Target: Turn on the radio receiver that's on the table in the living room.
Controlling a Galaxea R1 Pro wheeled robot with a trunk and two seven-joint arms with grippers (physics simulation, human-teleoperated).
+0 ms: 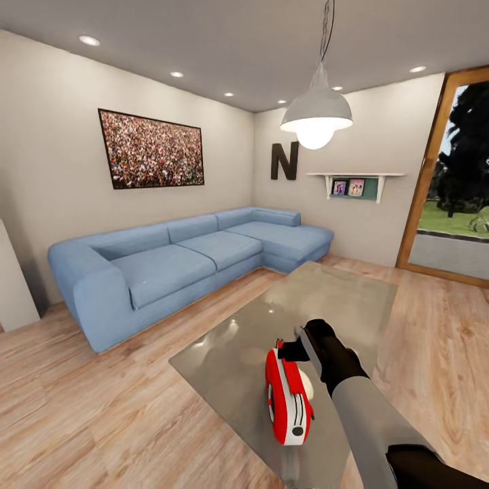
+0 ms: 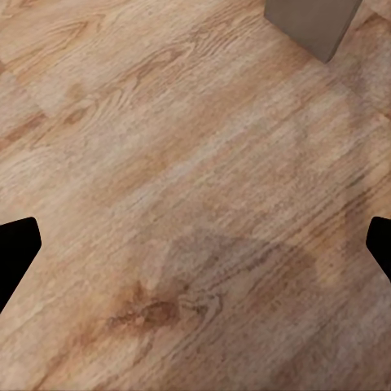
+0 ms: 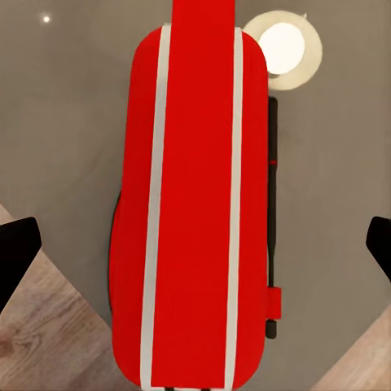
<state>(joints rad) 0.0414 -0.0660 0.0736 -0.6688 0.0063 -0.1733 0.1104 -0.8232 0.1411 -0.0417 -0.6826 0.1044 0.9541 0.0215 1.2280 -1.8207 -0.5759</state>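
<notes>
**Only one readable thing in here**

So the only actual lettering is a big dark capital "N" (image 1: 284, 161) hanging on the far wall (image 1: 380, 129), just beside the corner and next to the white shelf (image 1: 354, 176). The two small framed pictures (image 1: 348, 187) on that shelf are too tiny to read. The radio receiver (image 1: 288, 401) shows red and white stripes, no legible label.

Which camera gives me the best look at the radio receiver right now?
The right wrist view: the radio receiver shows close up, edge-on, red with white bands, on the glass table. The head view shows it smaller, beside the right gripper. The left wrist view shows wood floor.
</notes>
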